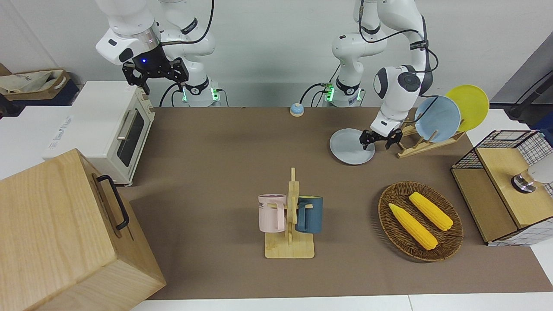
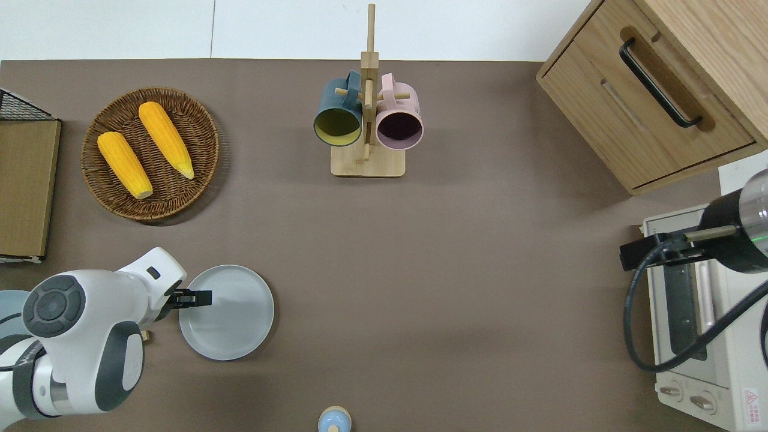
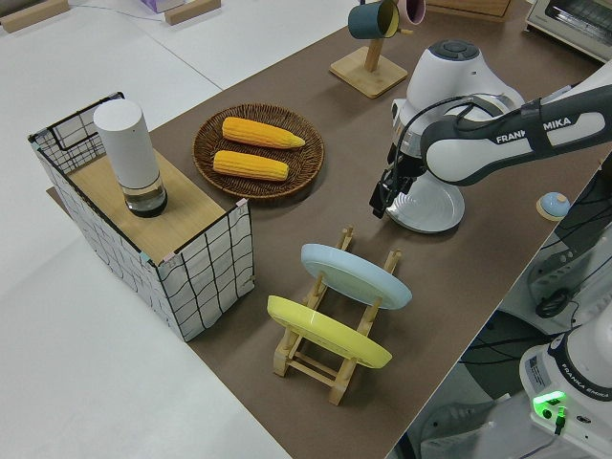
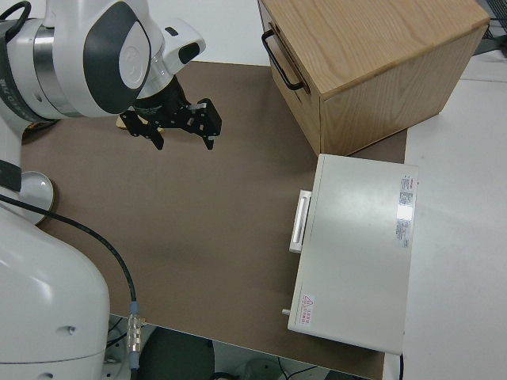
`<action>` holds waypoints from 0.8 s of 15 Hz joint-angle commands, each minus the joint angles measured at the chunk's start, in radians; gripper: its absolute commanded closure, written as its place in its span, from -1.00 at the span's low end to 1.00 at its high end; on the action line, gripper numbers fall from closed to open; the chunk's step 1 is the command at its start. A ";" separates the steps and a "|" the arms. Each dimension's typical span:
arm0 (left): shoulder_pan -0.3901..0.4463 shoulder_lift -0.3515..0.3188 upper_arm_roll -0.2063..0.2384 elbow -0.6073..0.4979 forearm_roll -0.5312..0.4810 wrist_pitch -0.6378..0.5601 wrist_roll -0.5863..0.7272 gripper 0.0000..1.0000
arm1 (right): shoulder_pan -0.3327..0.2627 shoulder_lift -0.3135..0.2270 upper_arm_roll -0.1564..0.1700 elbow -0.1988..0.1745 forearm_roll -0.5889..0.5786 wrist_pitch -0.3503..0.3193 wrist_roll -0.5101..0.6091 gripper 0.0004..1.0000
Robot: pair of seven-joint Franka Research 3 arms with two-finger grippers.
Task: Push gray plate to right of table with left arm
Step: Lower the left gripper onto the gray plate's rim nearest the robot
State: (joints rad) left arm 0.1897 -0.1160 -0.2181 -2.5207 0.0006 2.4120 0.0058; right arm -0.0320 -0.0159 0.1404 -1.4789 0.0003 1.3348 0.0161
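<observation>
The gray plate (image 1: 348,149) (image 2: 234,318) (image 3: 435,206) lies flat on the brown table (image 1: 216,172) (image 2: 450,270), beside the plate rack. My left gripper (image 1: 379,144) (image 2: 193,297) (image 3: 392,196) is open and low. It points down at the plate's edge toward the left arm's end of the table. One finger is over the plate and the other is just outside its rim. I cannot tell whether it touches. My right gripper (image 1: 164,84) (image 4: 184,138) is open and parked.
A wooden rack (image 1: 414,144) holds a sky-blue plate (image 1: 438,119) and a yellow plate (image 1: 471,106). A corn basket (image 2: 114,204), a mug tree (image 2: 367,162), a small bell (image 2: 333,420), a toaster oven (image 1: 108,129), a wooden cabinet (image 1: 65,233) and a wire crate (image 1: 531,142) also stand here.
</observation>
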 commanded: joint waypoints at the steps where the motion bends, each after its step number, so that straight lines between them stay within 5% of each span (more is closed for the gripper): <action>1: -0.009 -0.014 0.003 -0.049 -0.011 0.047 0.008 -0.99 | -0.020 -0.002 0.016 0.009 0.004 -0.016 0.012 -0.97; 12: -0.027 0.024 -0.004 -0.049 -0.011 0.068 0.005 -0.97 | -0.019 -0.002 0.016 0.009 0.004 -0.016 0.012 -0.97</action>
State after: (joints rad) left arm 0.1748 -0.0953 -0.2265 -2.5524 0.0006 2.4455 0.0069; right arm -0.0320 -0.0159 0.1404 -1.4789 0.0003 1.3348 0.0161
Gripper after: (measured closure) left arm 0.004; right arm 0.013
